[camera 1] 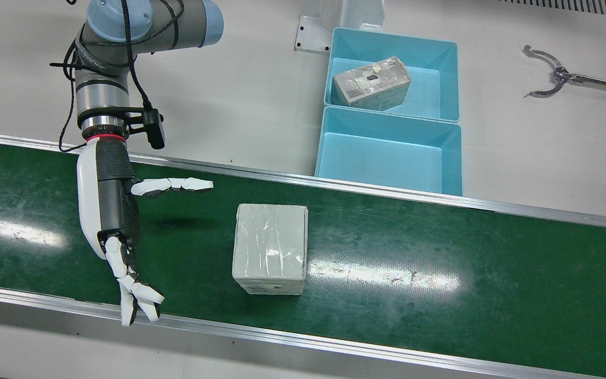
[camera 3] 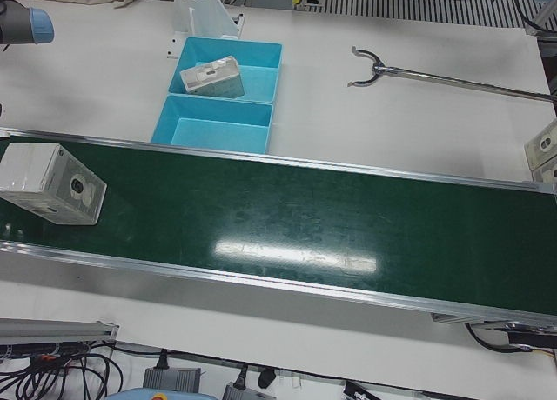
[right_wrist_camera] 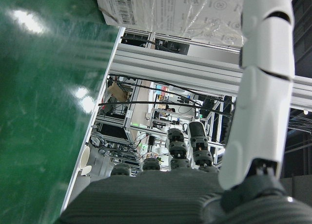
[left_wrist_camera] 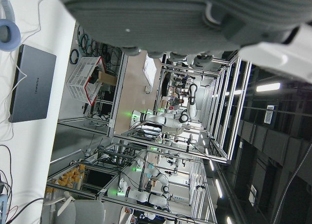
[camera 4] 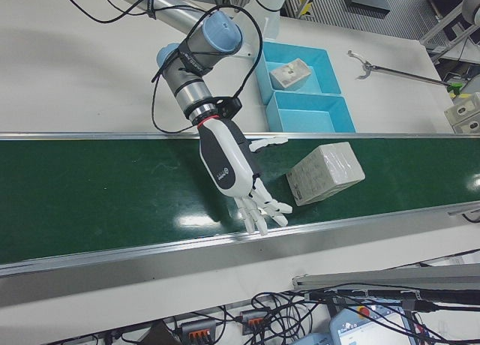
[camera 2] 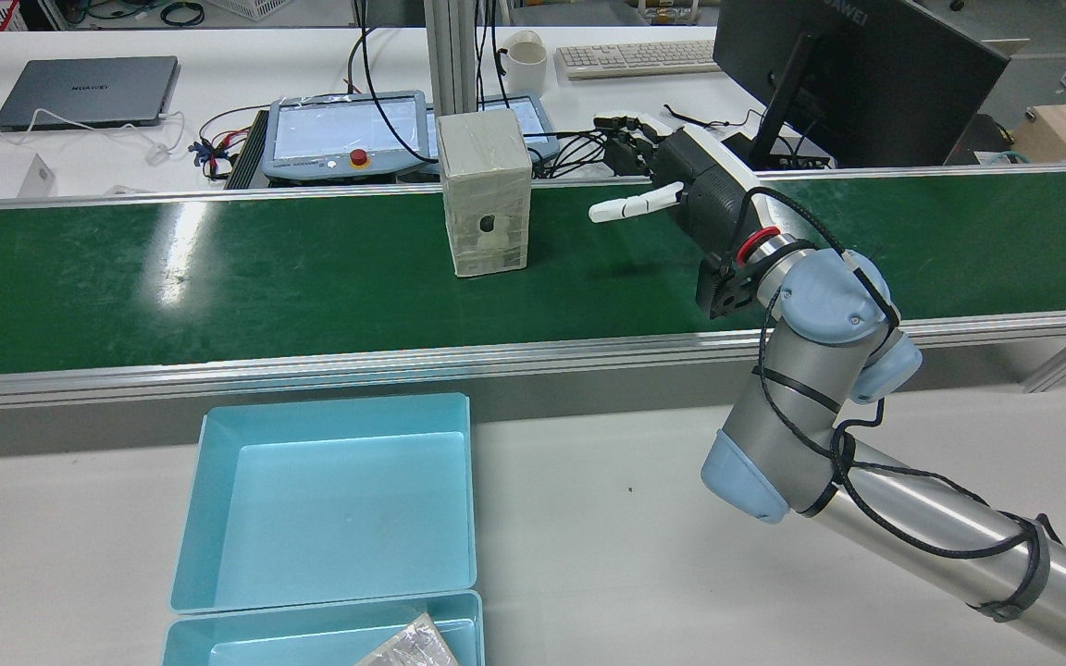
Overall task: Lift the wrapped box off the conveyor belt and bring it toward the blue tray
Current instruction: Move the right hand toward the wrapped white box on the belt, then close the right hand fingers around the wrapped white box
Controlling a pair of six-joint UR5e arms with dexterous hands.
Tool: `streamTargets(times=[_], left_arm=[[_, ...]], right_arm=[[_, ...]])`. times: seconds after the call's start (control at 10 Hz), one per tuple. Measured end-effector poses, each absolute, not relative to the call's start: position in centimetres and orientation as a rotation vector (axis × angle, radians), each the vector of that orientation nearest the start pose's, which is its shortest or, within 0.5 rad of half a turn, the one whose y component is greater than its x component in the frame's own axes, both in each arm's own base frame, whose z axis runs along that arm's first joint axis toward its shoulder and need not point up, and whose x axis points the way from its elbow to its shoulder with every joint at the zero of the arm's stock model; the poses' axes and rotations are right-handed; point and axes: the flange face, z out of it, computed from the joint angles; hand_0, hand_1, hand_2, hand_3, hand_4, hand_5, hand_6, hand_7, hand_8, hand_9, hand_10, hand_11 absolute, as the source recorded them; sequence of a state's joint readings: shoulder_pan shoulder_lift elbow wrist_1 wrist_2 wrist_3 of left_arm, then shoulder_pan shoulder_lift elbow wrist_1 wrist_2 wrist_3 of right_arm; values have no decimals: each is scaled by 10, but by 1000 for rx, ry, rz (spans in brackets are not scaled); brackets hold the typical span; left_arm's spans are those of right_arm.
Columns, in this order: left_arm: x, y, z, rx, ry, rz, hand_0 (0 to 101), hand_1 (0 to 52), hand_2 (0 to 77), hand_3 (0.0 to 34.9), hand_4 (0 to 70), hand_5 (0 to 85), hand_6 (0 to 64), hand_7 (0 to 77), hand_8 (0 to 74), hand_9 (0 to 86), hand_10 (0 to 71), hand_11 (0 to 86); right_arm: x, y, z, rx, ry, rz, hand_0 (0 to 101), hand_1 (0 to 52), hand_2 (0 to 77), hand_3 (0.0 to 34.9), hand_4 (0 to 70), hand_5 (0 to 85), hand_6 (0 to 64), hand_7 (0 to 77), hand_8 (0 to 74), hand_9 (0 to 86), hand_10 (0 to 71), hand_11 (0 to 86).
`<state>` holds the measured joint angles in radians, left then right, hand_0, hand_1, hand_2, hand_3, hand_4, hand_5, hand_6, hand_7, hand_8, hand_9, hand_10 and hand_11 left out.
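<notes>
The wrapped box [camera 1: 270, 247] stands on the green conveyor belt [camera 1: 440, 252]; it also shows in the rear view [camera 2: 487, 190], the left-front view [camera 3: 48, 184] and the right-front view [camera 4: 325, 172]. My right hand [camera 1: 116, 210] hovers over the belt beside the box, open and empty, with its thumb pointing at the box and a gap between them. In the right hand view the box [right_wrist_camera: 170, 9] is ahead of the thumb [right_wrist_camera: 263, 87]. The empty blue tray [camera 1: 376, 163] sits on the table behind the belt. My left hand [left_wrist_camera: 195, 14] shows only in its own view, holding nothing.
A second blue tray [camera 1: 440, 79] behind the first holds another wrapped box [camera 1: 371, 83]. A metal grabber tool [camera 1: 555, 79] lies on the table to the right in the front view. Aluminium rails [camera 1: 334, 184] edge the belt. A monitor and two pendants stand beyond it [camera 2: 339, 134].
</notes>
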<state>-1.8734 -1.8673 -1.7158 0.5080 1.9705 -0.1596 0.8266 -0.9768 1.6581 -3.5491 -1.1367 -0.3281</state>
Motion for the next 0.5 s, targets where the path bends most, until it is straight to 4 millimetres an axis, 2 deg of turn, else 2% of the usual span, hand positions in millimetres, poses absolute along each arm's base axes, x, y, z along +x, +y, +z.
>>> streamTargets(times=[0.2, 0.3, 0.5], left_arm=[[-258, -510, 507, -310, 2175, -2334, 0, 0, 5, 0, 0, 11, 0, 0, 5, 5, 5, 5], [-258, -510, 507, -310, 2175, -2334, 0, 0, 5, 0, 0, 5, 0, 5, 5, 0, 5, 5], [-258, -510, 507, -310, 2175, -2334, 0, 0, 5, 0, 0, 5, 0, 5, 5, 5, 5, 5]], right_arm=[[-319, -604, 343, 120, 2755, -2071, 465, 125, 114, 72, 33, 224, 44, 38, 5, 16, 0, 11], [-320, -604, 344, 121, 2755, -2070, 465, 125, 114, 113, 33, 218, 33, 38, 5, 16, 0, 11], [-321, -604, 344, 120, 2754, -2069, 463, 125, 114, 117, 33, 218, 44, 38, 5, 16, 0, 11]])
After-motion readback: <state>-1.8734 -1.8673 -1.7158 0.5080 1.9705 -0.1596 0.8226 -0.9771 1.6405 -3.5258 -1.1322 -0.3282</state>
